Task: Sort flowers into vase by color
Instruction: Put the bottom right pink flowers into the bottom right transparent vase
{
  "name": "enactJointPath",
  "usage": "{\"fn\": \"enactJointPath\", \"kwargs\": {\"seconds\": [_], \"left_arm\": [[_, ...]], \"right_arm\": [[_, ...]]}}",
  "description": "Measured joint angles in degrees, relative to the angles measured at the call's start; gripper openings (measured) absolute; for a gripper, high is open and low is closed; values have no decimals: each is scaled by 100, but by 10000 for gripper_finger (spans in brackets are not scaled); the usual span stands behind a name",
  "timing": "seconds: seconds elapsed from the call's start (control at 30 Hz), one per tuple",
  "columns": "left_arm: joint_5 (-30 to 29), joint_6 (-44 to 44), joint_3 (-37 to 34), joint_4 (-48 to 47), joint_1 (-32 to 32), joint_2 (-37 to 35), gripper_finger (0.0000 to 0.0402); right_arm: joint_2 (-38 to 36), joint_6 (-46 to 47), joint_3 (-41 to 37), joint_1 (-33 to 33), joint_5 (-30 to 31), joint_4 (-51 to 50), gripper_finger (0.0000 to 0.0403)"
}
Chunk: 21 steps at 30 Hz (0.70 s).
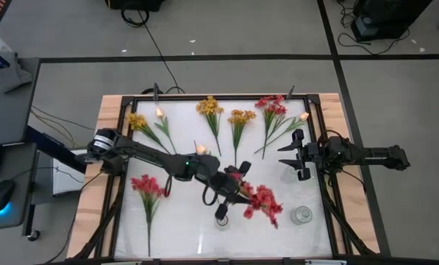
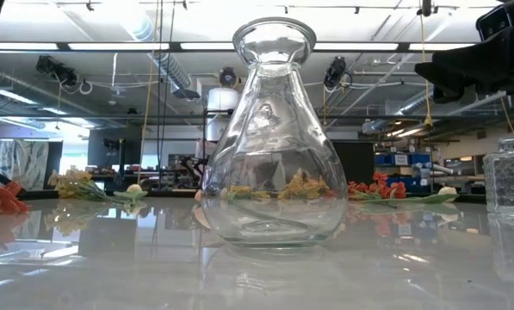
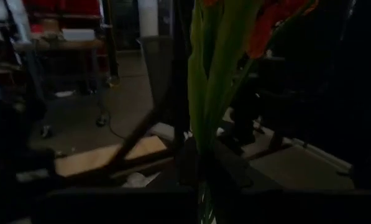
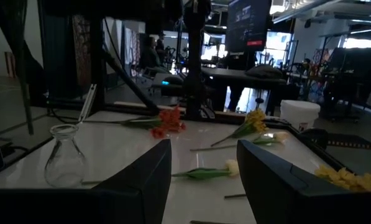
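From above, I see my left gripper [image 1: 230,193] at mid-table, clamped on a red-pink flower cluster [image 1: 262,201] whose blooms hang between the flask vase [image 1: 223,220] and a second glass vase [image 1: 301,215]. My right gripper [image 1: 298,157] waits at the right side, fingers partly open. Yellow-orange clusters [image 1: 210,107] lie along the far edge.

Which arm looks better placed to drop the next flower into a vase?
Probably the left. Its gripper is shut on a red flower close to the clear vase. The right gripper hangs open and empty at the table's right side.
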Motion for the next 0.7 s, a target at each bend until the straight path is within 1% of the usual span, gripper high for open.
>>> {"fn": "enactJointPath", "kwargs": {"seconds": [0.3, 0.43, 0.5, 0.6, 0.7], "left_arm": [[-291, -319, 145, 45, 466, -12, 23], [-316, -835, 143, -228, 548, -15, 23], [-324, -1095, 143, -437, 528, -63, 23], [-455, -1164, 143, -613, 354, -87, 23], [-907, -1162, 143, -1023, 125, -111, 22]], "right_arm": [[0, 1, 0, 0, 0, -4, 192], [0, 2, 0, -2, 0, -4, 192], [0, 2, 0, 0, 0, -4, 192], [0, 1, 0, 0, 0, -3, 192], [0, 1, 0, 0, 0, -5, 192]]}}
